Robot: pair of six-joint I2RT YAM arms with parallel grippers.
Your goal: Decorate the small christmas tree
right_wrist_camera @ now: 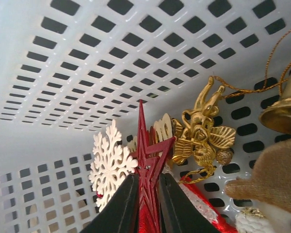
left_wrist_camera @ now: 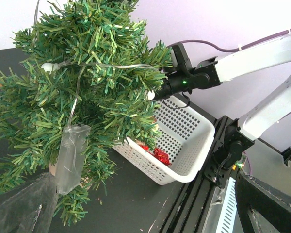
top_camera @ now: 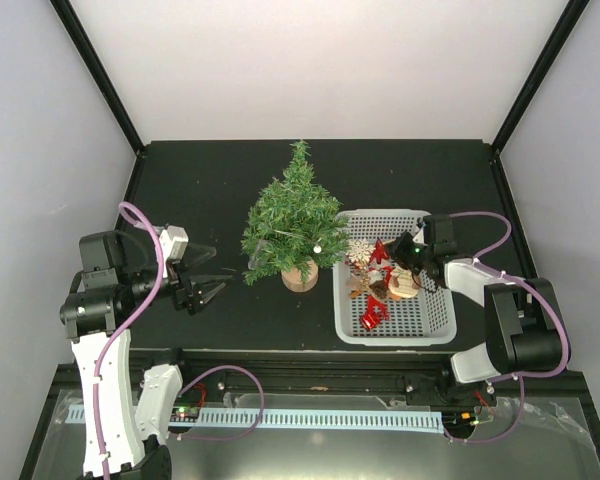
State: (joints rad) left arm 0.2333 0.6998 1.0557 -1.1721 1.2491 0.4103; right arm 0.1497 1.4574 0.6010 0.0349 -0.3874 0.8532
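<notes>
Right end effector (right_wrist_camera: 145, 182) sits low inside the white basket (top_camera: 395, 338), its 2 fingers slightly apart on either side of the lower part of a thin red star (right_wrist_camera: 146, 150), not yet pinching it. Just behind the star lie a white snowflake (right_wrist_camera: 110, 165) and a gold ornament (right_wrist_camera: 201, 141), both touching or nearly touching it, and a gold bell (right_wrist_camera: 283, 109) hangs on a cord to the side.

Left of the basket and well apart from it, the left end effector (top_camera: 205, 293) hovers over the tabletop (top_camera: 200, 170) with its jaws spread wide, holding nothing. The small christmas tree (top_camera: 292, 220) stands upright just beside the basket's left wall, slightly farther back.

If the grip ends up narrow or off-centre, the star could swivel or slip out on the lift. Its points could snag the snowflake or the bell's cord and drag them along. Pushing too hard into the branches might tip the light tree, since nothing braces it.
</notes>
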